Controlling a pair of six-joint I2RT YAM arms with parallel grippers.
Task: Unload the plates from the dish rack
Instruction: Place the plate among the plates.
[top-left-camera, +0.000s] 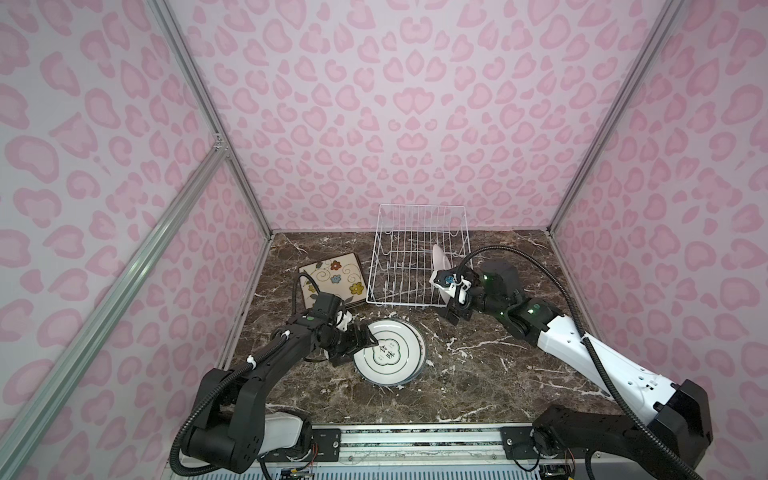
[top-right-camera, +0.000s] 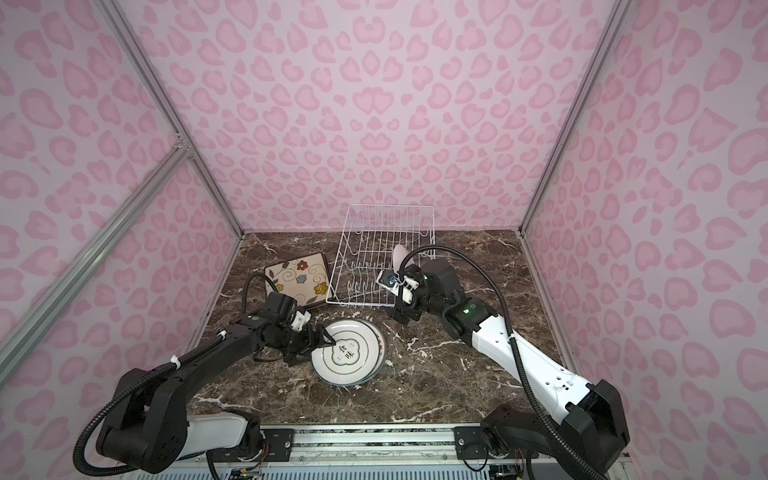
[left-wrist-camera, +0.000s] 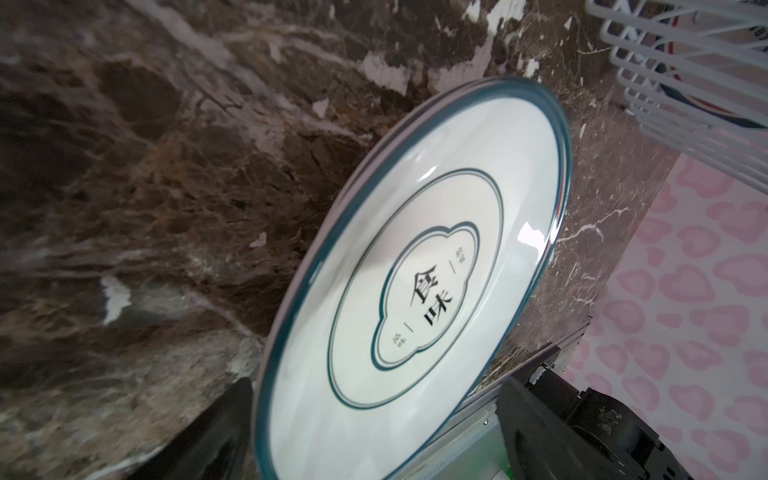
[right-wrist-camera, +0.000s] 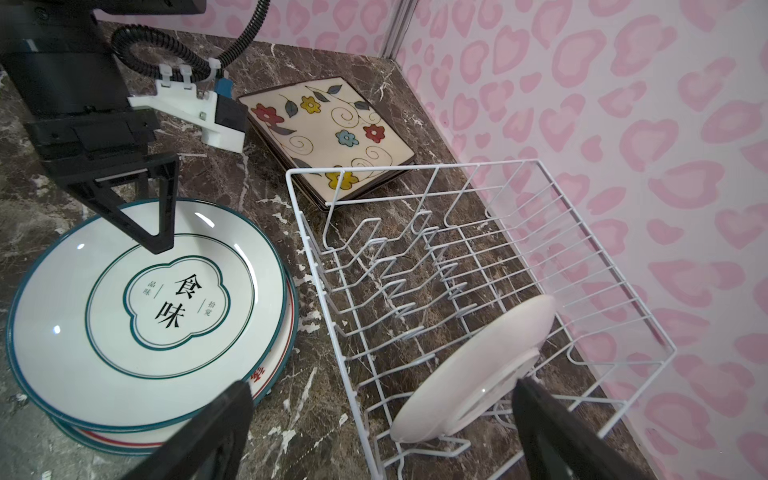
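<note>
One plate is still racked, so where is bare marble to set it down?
Widest bare patch: table front, between the round plate stack and the right arm. A smaller patch lies behind that arm, right of the dish rack. Crowded: the left, where square plates, stack and left gripper bunch together.

The top round plate (right-wrist-camera: 145, 307) bears large black characters 食味 in its green-outlined centre, flanked by smaller 品味.

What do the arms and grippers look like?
The left arm has black links and a white base segment; the right arm a long white link and black joints. Both carry black corrugated cable hoses, green joint lights and white wrist-camera brackets. The left gripper and right gripper have black fingers; the left's are hollow triangular frames.
</note>
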